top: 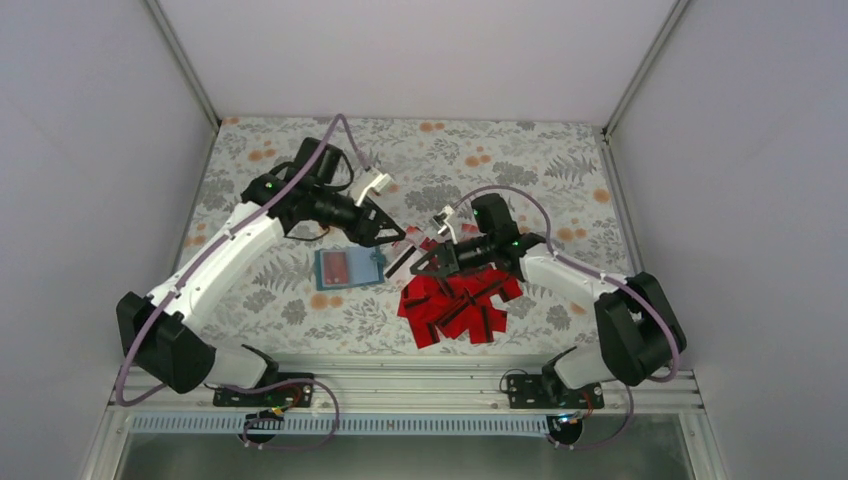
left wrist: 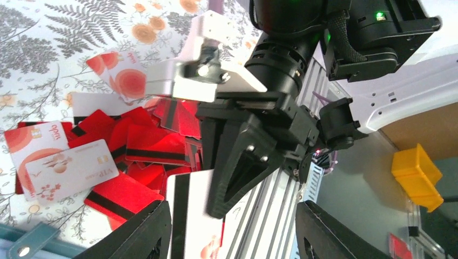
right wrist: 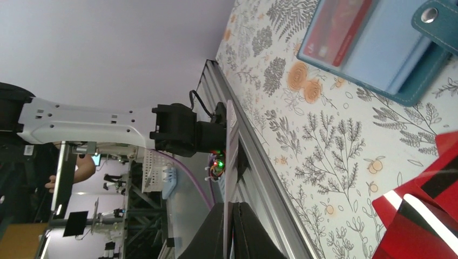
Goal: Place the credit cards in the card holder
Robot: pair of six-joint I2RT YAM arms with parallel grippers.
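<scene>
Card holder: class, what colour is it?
The card holder is teal-blue, clearest in the right wrist view.

left arm (top: 225,262), right arm (top: 575,280): white shells, black joints, lilac cable (top: 342,118) along each, little green LED (left wrist: 379,15), left gripper (top: 398,238) and right gripper (top: 400,267) all black

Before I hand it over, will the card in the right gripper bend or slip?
Probably stiff: the card juts straight, edge-on, from the right gripper. Likely light, being so thin. It may slip: only one end is pinched.
</scene>
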